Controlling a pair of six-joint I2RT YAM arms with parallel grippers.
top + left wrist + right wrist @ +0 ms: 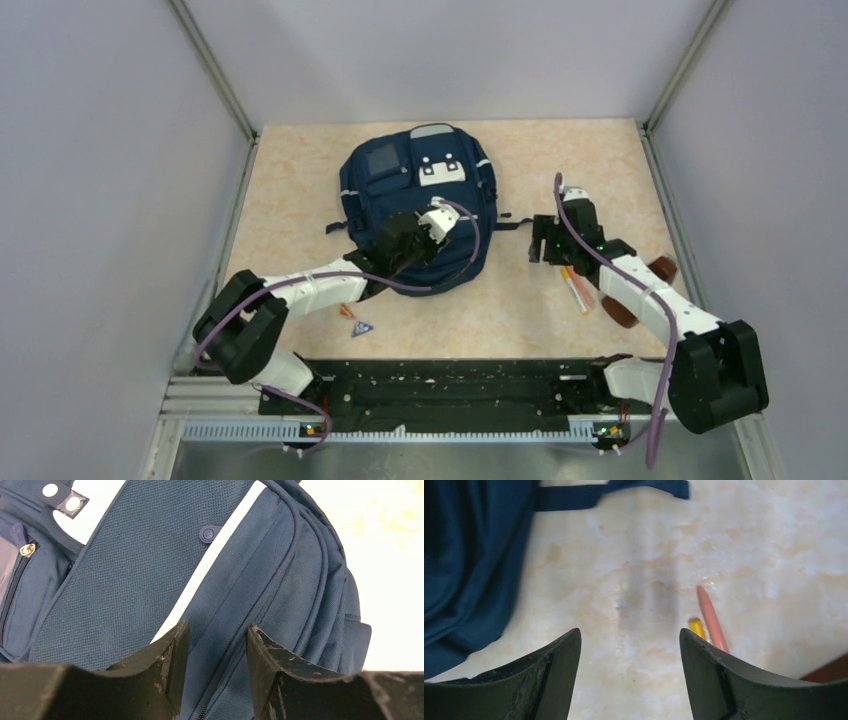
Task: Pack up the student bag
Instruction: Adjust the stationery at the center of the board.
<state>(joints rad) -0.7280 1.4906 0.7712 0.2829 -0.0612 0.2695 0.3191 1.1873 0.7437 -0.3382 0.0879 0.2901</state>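
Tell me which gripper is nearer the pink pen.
Right. The right gripper hangs close beside the pink pen; the left gripper is far off across the table, over the bag.

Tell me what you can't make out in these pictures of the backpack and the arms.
The student bag, lower front: top view, hidden under the left arm.
The brown object: top view, crossed by the right arm; right wrist view, cut by the right edge.
The yellow pen: right wrist view, mostly behind a finger.
The small triangular item: top view, too small to identify.
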